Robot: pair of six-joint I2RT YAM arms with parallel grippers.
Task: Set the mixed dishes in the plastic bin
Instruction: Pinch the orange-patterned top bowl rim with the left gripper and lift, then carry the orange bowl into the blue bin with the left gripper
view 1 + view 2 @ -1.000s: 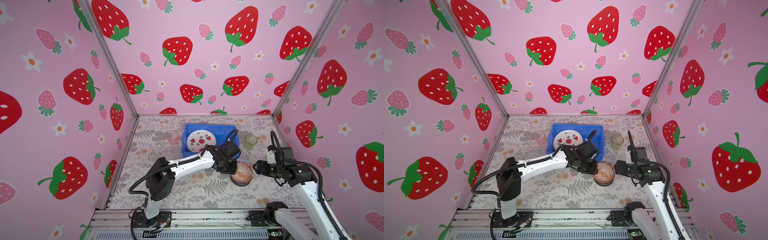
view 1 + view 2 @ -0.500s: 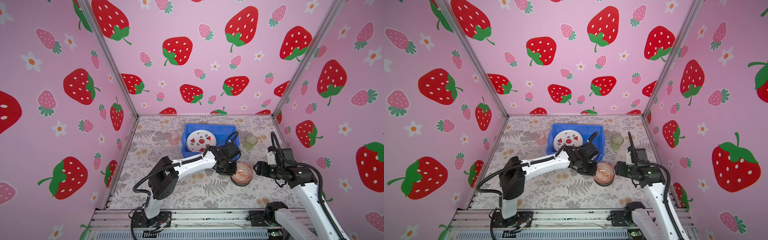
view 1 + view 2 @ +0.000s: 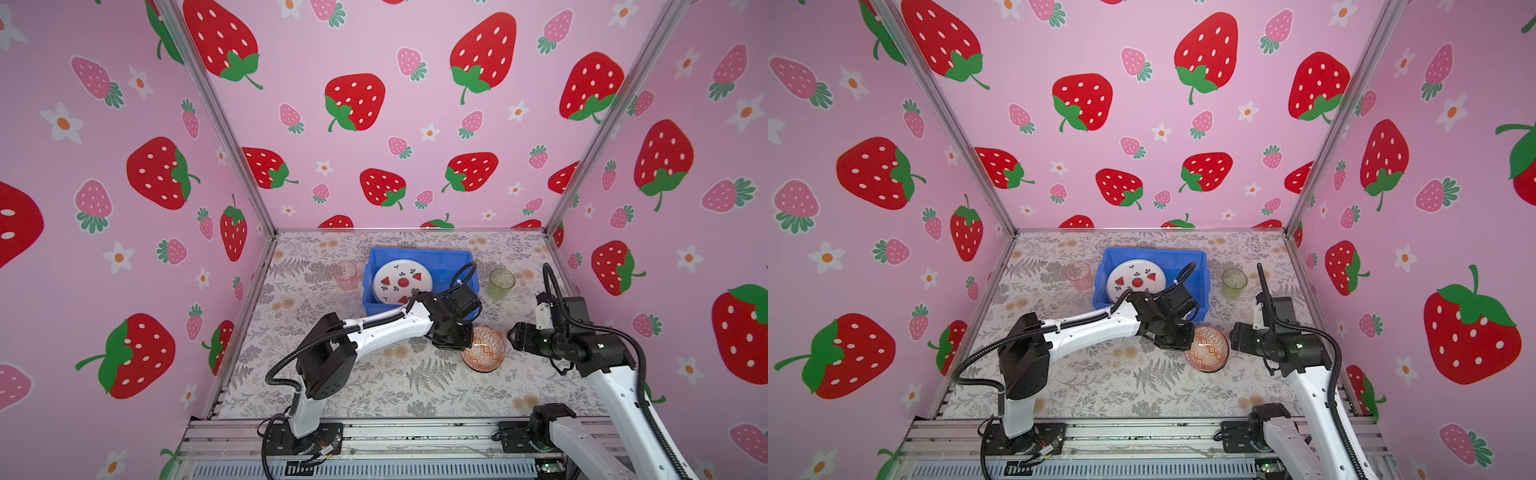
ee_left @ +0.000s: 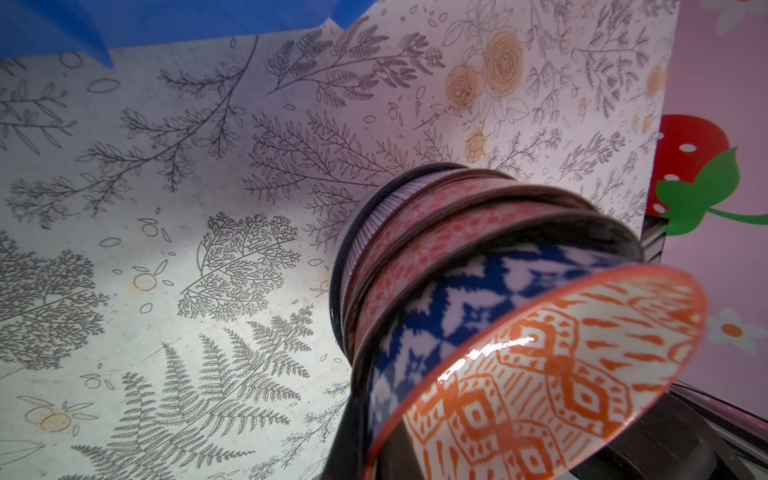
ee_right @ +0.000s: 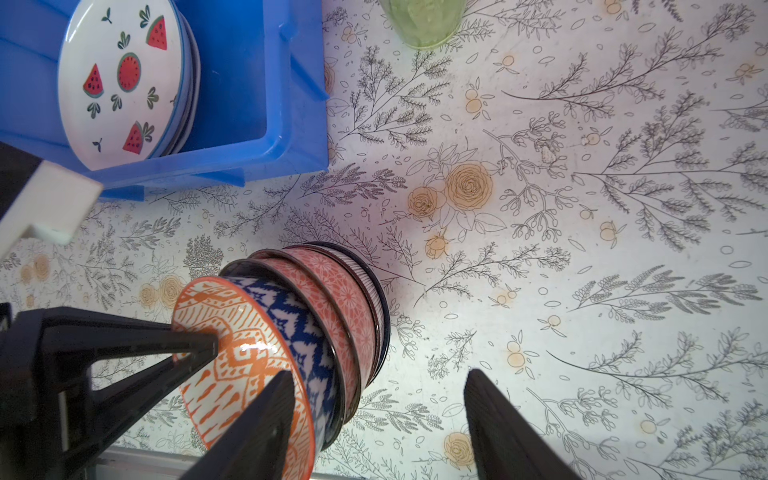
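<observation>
The left gripper (image 3: 459,338) is pinched tight on the left rim of the orange bowl (image 3: 484,353); in the right wrist view one of its fingers (image 5: 195,340) lies inside the bowl. That bowl tops a stack of bowls (image 5: 332,316), with coral ones nested beneath. The stack is just right of centre in both top views, and whether it rests on the table (image 3: 395,390) or is lifted I cannot tell. The right gripper (image 3: 512,332) hangs just right of the stack, jaws wide apart with nothing between them. Just above the bowls, mid-frame, sits the bin (image 3: 419,252), with a plate (image 3: 402,281) with watermelon slices leaning in its left half. A pink cup (image 3: 345,276) stands left of the bin and a green cup (image 3: 501,282) right of it
</observation>
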